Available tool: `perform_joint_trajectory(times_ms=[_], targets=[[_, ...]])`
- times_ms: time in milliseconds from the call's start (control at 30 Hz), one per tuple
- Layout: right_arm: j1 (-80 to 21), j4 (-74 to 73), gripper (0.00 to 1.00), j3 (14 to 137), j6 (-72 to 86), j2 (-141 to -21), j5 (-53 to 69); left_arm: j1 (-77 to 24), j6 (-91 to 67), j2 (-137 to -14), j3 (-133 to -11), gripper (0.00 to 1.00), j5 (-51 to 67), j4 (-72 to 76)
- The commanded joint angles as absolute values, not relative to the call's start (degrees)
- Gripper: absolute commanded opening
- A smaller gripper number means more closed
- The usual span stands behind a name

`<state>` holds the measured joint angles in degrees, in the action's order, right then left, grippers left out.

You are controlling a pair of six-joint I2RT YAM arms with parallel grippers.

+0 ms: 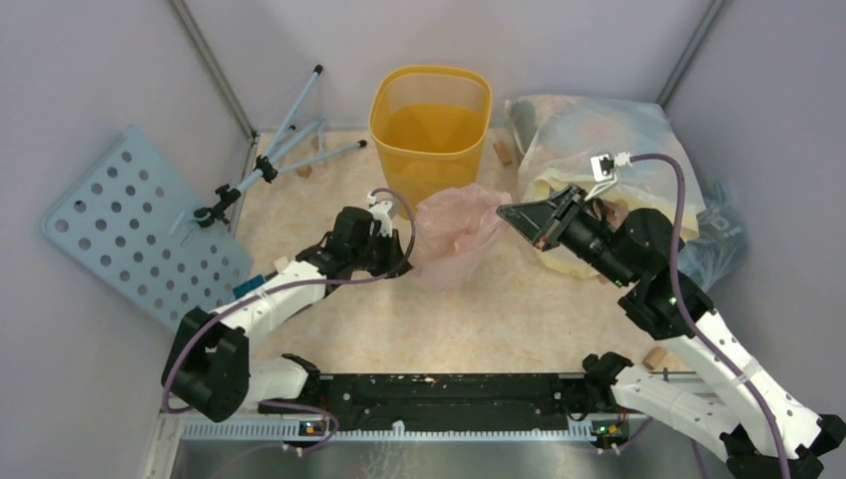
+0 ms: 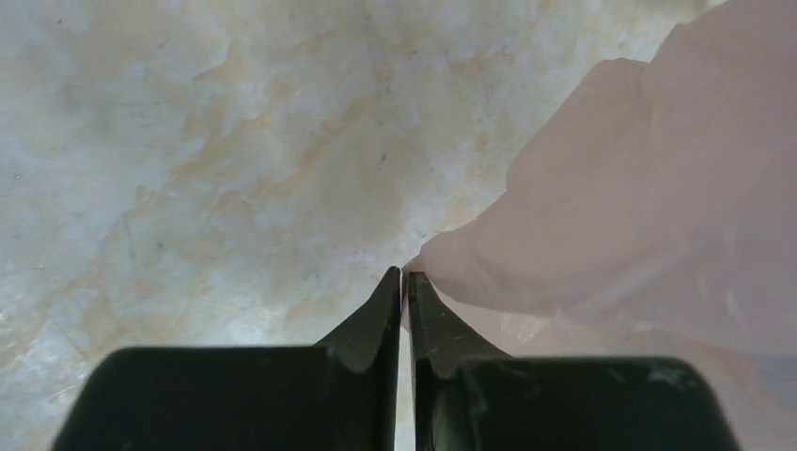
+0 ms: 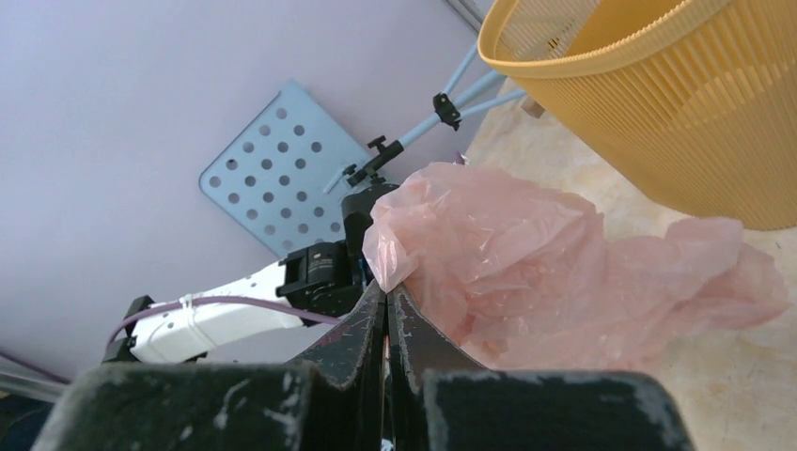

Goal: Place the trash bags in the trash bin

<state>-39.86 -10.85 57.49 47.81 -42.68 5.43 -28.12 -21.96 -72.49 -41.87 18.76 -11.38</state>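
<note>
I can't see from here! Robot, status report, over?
Left end effector, right end effector shut on pink bag. Bag outside yellow bin. Nothing blocking.

A perforated blue panel (image 1: 130, 225) and folding stand (image 1: 284, 150) lie left (whitish sack (image 1: 589, 135) and grey-blue bag (image 1: 720, 239) right).

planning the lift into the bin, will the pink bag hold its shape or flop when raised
Likely very floppy: the bag lies crumpled in soft folds, sagging from where the right gripper pinches it. Probably light, since the film is thin and see-through. It may slip out, as the left gripper holds only a corner.
</note>
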Motion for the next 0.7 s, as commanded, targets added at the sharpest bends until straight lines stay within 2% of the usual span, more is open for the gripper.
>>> perform_joint_trajectory(times_ms=[0, 33, 67, 133, 233, 300, 467, 667], targets=[[-39.6, -10.2, 0.00, 61.3, 46.6, -42.3, 2.6, -28.0, -22.7, -68.2, -41.1, 0.19, 21.2, -4.6], [-39.6, -11.7, 0.00, 61.4, 45.9, -42.3, 0.9, -28.0, -22.9, -66.2, -40.3, 0.28, 19.8, -4.5], [-39.6, -13.3, 0.00, 61.5, 45.3, -42.4, -1.6, -28.0, -23.1, -64.1, -39.6, 0.42, 18.5, -4.5], [-39.6, -16.7, 0.00, 61.4, 44.9, -42.8, -7.1, -28.0, -23.2, -59.7, -38.4, 0.59, 16.6, -4.8], [-39.6, -23.0, 0.00, 62.1, 48.2, -44.9, -16.4, -28.1, -22.8, -53.2, -37.5, 0.77, 16.5, -5.5], [-39.6, -29.2, 0.00, 63.9, 53.2, -48.0, -21.1, -30.0, -21.8, -49.3, -38.0, 0.97, 15.8, -6.4], [-39.7, -34.6, 0.00, 65.9, 61.5, -53.4, -22.4, -38.8, -17.0, -48.2, -40.2, 0.99, 13.9, -5.1], [-40.7, -33.2, 0.00, 65.5, 65.0, -55.6, -21.3, -46.7, -12.3, -56.5, -44.9, 0.99, 11.5, -1.9]])
